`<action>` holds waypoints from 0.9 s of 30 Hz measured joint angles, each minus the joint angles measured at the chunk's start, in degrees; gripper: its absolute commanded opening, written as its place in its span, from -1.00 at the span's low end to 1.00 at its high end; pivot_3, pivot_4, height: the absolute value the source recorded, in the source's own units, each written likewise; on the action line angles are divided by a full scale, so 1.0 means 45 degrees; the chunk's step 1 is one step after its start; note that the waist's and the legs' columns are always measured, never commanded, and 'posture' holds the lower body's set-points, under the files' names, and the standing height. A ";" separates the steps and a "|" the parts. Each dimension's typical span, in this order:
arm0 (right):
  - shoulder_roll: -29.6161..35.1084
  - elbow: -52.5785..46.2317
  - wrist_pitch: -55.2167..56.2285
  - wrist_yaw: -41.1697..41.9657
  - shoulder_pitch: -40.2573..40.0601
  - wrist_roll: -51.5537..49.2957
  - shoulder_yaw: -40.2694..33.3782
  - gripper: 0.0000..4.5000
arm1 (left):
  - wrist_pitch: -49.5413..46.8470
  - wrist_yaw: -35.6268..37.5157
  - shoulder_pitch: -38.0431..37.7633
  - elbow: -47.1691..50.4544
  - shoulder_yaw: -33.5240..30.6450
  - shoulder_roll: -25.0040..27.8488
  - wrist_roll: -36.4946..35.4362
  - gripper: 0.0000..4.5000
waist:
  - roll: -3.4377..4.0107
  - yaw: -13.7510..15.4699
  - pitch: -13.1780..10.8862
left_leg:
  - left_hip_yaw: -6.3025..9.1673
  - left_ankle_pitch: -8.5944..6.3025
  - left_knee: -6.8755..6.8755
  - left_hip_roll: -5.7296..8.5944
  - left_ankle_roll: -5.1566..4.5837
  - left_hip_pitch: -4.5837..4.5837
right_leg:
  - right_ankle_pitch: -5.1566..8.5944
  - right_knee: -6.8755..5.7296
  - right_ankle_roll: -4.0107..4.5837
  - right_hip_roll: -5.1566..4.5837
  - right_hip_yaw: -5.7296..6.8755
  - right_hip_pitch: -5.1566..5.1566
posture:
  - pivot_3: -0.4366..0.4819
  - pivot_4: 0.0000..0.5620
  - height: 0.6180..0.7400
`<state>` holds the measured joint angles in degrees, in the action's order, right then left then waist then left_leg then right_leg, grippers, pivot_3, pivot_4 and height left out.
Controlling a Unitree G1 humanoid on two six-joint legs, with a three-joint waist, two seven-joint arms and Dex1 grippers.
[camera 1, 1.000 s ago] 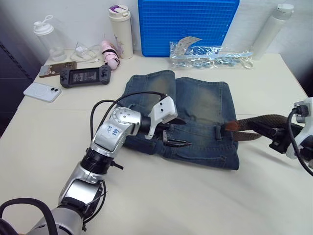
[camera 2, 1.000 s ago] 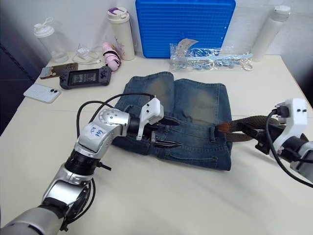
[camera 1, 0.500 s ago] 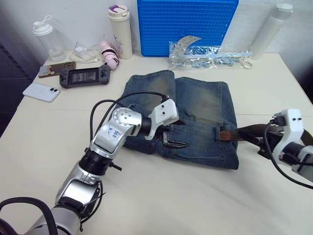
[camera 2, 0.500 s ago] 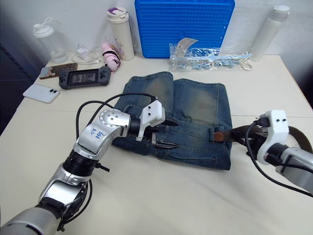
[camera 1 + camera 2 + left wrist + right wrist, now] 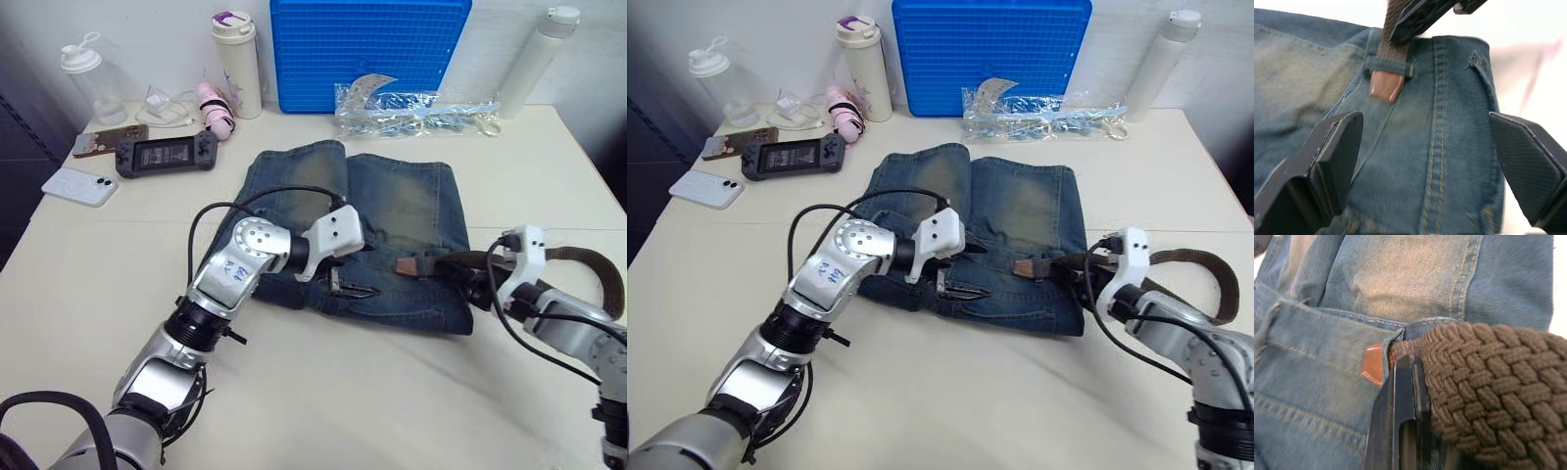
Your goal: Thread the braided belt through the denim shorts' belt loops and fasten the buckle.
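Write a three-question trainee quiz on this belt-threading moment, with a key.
1. True or false: the belt's tan tip has come out past a belt loop.
2. Which gripper holds the belt? A) left B) right C) neither
3. Fill in: the left gripper is ____ above the shorts.

Key: 1 true, the tip shows just beyond the loop in the left wrist view. 2 B, the right gripper is shut on the belt at the shorts' edge. 3 open, with its fingers spread wide and nothing between them.
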<state>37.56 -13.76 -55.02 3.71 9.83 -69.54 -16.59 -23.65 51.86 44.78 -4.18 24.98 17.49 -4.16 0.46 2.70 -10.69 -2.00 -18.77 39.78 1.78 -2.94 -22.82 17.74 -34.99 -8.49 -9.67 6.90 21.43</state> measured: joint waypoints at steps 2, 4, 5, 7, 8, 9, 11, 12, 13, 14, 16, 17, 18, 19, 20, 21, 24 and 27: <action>-0.0371 0.0085 0.0001 -0.0072 0.0018 0.0054 -0.0014 -1.00 | 0.1507 -0.0490 0.0116 -0.1029 0.0469 -0.0284 0.0856 0.97 | -0.0001 0.0009 0.0000 | -0.0002 0.0000 0.0002 0.0003 0.0000 -0.0001 | 0.0000 -0.0002 0.0000 0.0000 -0.0003 0.0001 | -0.05 -0.47 0.22; -0.0725 0.0109 -0.0021 -0.0192 -0.0023 0.0049 -0.0166 -1.00 | 0.3337 -0.1230 0.0493 -0.2407 0.0882 -0.0799 0.1839 0.97 | -0.0002 0.0038 0.0001 | -0.0002 0.0000 0.0005 0.0004 -0.0001 -0.0002 | 0.0000 0.0000 -0.0001 -0.0001 -0.0004 0.0001 | -0.05 -0.47 0.22; -0.0851 0.0108 -0.0034 -0.0232 -0.0046 0.0039 -0.0255 -1.00 | 0.3917 -0.1584 0.0672 -0.2922 0.0943 -0.1015 0.2148 0.97 | -0.0002 0.0042 0.0001 | -0.0003 0.0000 0.0007 0.0003 -0.0001 -0.0002 | 0.0000 -0.0002 -0.0001 -0.0001 -0.0003 0.0001 | -0.05 -0.47 0.22; -0.1048 0.0079 -0.0060 -0.0326 -0.0149 -0.0028 -0.0427 -1.00 | 0.5371 -0.2466 0.1230 -0.4137 0.1153 -0.1456 0.2979 0.97 | -0.0005 0.0049 0.0002 | -0.0003 -0.0001 0.0007 0.0004 -0.0001 -0.0003 | -0.0001 -0.0001 -0.0002 -0.0001 -0.0005 0.0001 | -0.05 -0.47 0.22; -0.1095 0.0071 -0.0067 -0.0355 -0.0165 -0.0050 -0.0436 -1.00 | 0.5778 -0.2700 0.1409 -0.4476 0.1217 -0.1567 0.3233 0.97 | -0.0005 0.0048 0.0002 | -0.0004 -0.0001 0.0006 0.0004 -0.0002 -0.0003 | -0.0001 -0.0001 -0.0001 -0.0002 -0.0004 0.0001 | -0.05 -0.47 0.22; -0.1204 0.0038 -0.0076 -0.0402 -0.0196 -0.0073 -0.0478 -1.00 | 0.6448 -0.3052 0.1599 -0.4975 0.1225 -0.1730 0.3578 0.97 | -0.0005 0.0046 0.0003 | -0.0005 -0.0001 0.0005 0.0004 -0.0002 -0.0002 | -0.0001 -0.0002 -0.0001 -0.0002 -0.0005 0.0004 | -0.05 -0.47 0.22; -0.1320 -0.0057 -0.0088 -0.0480 -0.0324 -0.0152 -0.0561 -1.00 | 0.7307 -0.3515 0.1795 -0.5719 0.1227 -0.2029 0.3966 0.97 | -0.0005 0.0044 0.0003 | -0.0005 -0.0001 0.0001 0.0002 -0.0001 -0.0002 | -0.0001 -0.0004 -0.0001 -0.0002 -0.0004 0.0009 | -0.05 -0.47 0.22; -0.1339 -0.0094 -0.0101 -0.0515 -0.0358 -0.0174 -0.0595 -1.00 | 0.7653 -0.3667 0.1848 -0.6056 0.1229 -0.2140 0.4134 0.97 | -0.0005 0.0044 0.0003 | -0.0005 -0.0001 0.0001 0.0002 -0.0002 -0.0003 | -0.0001 -0.0006 -0.0001 -0.0002 -0.0004 0.0011 | -0.05 -0.47 0.22; -0.1375 -0.0135 -0.0108 -0.0557 -0.0392 -0.0177 -0.0627 -1.00 | 0.7986 -0.3793 0.1886 -0.6344 0.1249 -0.2214 0.4320 0.97 | -0.0006 0.0043 0.0003 | -0.0006 -0.0001 0.0002 0.0002 -0.0002 -0.0003 | -0.0001 -0.0007 -0.0002 -0.0002 -0.0004 0.0011 | -0.05 -0.47 0.22; -0.1411 -0.0172 -0.0110 -0.0600 -0.0425 -0.0181 -0.0659 -1.00 | 0.8315 -0.3873 0.1908 -0.6525 0.1286 -0.2226 0.4498 0.97 | -0.0005 0.0041 0.0003 | -0.0006 -0.0001 0.0002 0.0002 -0.0002 -0.0003 | -0.0001 -0.0007 -0.0001 -0.0002 -0.0005 0.0012 | -0.05 -0.47 0.22; -0.1432 -0.0216 -0.0128 -0.0661 -0.0465 -0.0195 -0.0728 -1.00 | 0.8938 -0.4018 0.1999 -0.6823 0.1354 -0.2238 0.4860 0.97 | -0.0005 0.0041 0.0003 | -0.0009 -0.0001 0.0003 0.0002 -0.0002 -0.0002 | -0.0001 -0.0008 -0.0002 -0.0002 -0.0008 0.0012 | -0.05 -0.47 0.22; -0.1452 -0.0263 -0.0138 -0.0705 -0.0489 -0.0198 -0.0761 -1.00 | 0.9191 -0.4067 0.2034 -0.6888 0.1419 -0.2220 0.5036 0.97 | -0.0006 0.0049 0.0003 | -0.0008 -0.0002 0.0004 0.0003 -0.0002 -0.0003 | -0.0001 -0.0008 -0.0002 -0.0003 -0.0008 0.0012 | -0.05 -0.47 0.22; -0.1479 -0.0303 -0.0141 -0.0736 -0.0505 -0.0198 -0.0782 -1.00 | 0.9458 -0.4078 0.2102 -0.7019 0.1477 -0.2197 0.5177 0.97 | -0.0006 0.0053 0.0003 | -0.0007 -0.0002 0.0005 0.0003 -0.0003 -0.0003 | -0.0001 -0.0008 -0.0001 -0.0003 -0.0008 0.0012 | -0.05 -0.47 0.22; -0.1505 -0.0324 -0.0140 -0.0743 -0.0519 -0.0197 -0.0795 -1.00 | 0.9670 -0.4054 0.2167 -0.7106 0.1506 -0.2166 0.5288 0.97 | -0.0006 0.0050 0.0003 | -0.0009 -0.0002 0.0005 0.0003 -0.0003 -0.0003 | -0.0001 -0.0007 -0.0002 -0.0003 -0.0009 0.0012 | -0.05 -0.47 0.22; -0.1536 -0.0330 -0.0137 -0.0743 -0.0531 -0.0197 -0.0808 -1.00 | 0.9885 -0.3988 0.2228 -0.7127 0.1537 -0.2097 0.5384 0.97 | -0.0006 0.0043 0.0003 | -0.0009 -0.0002 0.0005 0.0003 -0.0003 -0.0003 | -0.0001 -0.0008 -0.0001 -0.0003 -0.0009 0.0012 | -0.05 -0.47 0.22; -0.1551 -0.0331 -0.0136 -0.0743 -0.0535 -0.0197 -0.0811 -1.00 | 1.0059 -0.3919 0.2269 -0.7127 0.1562 -0.2013 0.5478 0.97 | -0.0006 0.0038 0.0003 | -0.0008 -0.0002 0.0005 0.0003 -0.0003 -0.0002 | -0.0001 -0.0009 -0.0001 -0.0003 -0.0009 0.0013 | -0.05 -0.47 0.22; -0.1562 -0.0339 -0.0134 -0.0748 -0.0538 -0.0189 -0.0823 -1.00 | 1.0463 -0.3790 0.2425 -0.7272 0.1624 -0.1650 0.5771 0.97 | -0.0006 0.0030 0.0003 | -0.0009 -0.0002 0.0005 0.0003 -0.0002 -0.0003 | -0.0001 -0.0012 -0.0001 -0.0003 -0.0009 0.0016 | -0.05 -0.47 0.22; -0.1573 -0.0338 -0.0127 -0.0781 -0.0533 -0.0159 -0.0833 -1.00 | 1.0700 -0.3819 0.2725 -0.7576 0.1622 -0.1524 0.6024 0.97 | -0.0006 0.0048 0.0003 | -0.0008 -0.0003 0.0007 0.0004 -0.0005 -0.0007 | -0.0001 -0.0011 -0.0002 -0.0004 -0.0008 0.0015 | -0.05 -0.47 0.22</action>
<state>30.49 -15.28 -55.59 0.19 7.43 -70.26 -20.34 24.50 34.67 57.04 -38.27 32.27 10.63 22.95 0.43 2.91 -10.68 -2.03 -18.78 39.82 1.80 -2.96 -22.86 17.74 -35.04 -8.50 -9.69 6.86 21.50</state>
